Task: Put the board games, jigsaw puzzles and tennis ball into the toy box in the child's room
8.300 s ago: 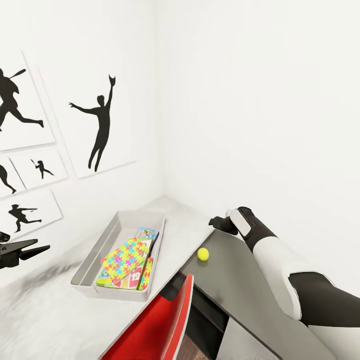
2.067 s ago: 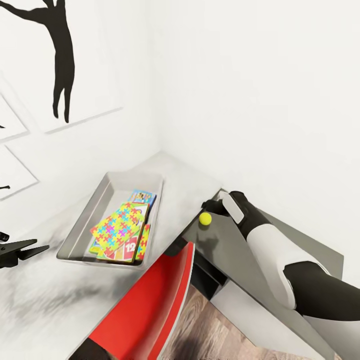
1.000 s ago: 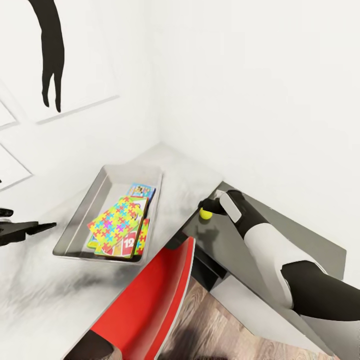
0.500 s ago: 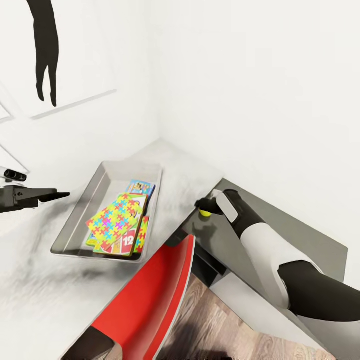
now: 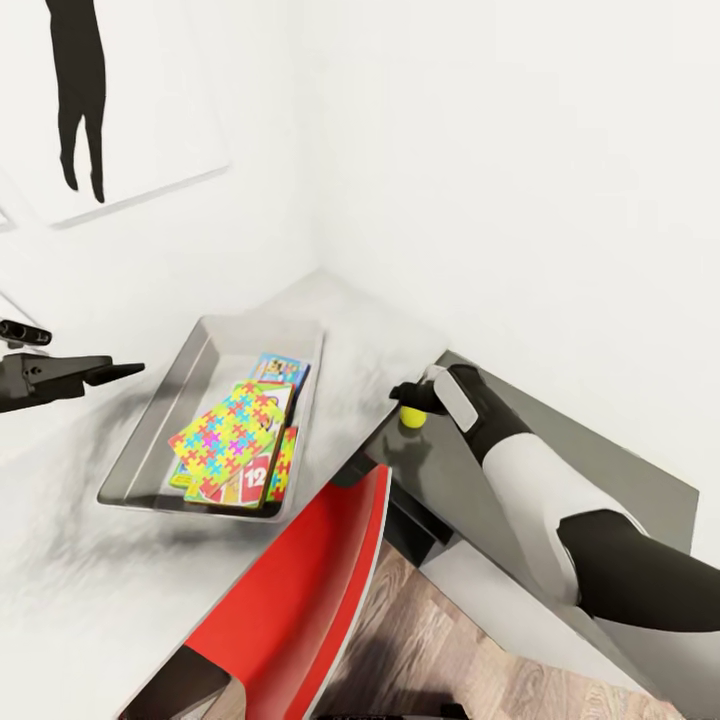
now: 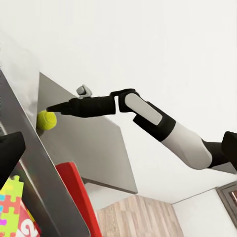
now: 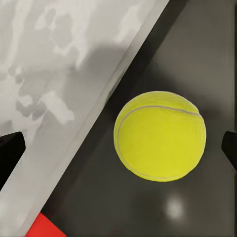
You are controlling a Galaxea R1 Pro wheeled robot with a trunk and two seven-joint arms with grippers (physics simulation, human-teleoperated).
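Note:
The tennis ball rests on the dark lower section of the table, close to the step up to the pale top. My right gripper hangs just over it. In the right wrist view the ball lies between the two dark fingertips, which stand wide apart and do not touch it. The toy box holds a jigsaw puzzle on top of the Skip-Bo game, with the small blue game behind. My left gripper hovers open and empty beside the box.
A red chair stands tucked under the table's front edge, just below the ball. White walls close in the table's corner behind the box. Wood floor shows under the lower desk section. The left wrist view shows my right arm reaching to the ball.
The head camera has tilted, shifting the whole picture. My left gripper has risen and come nearer the toy box. My right gripper stays over the ball, still open.

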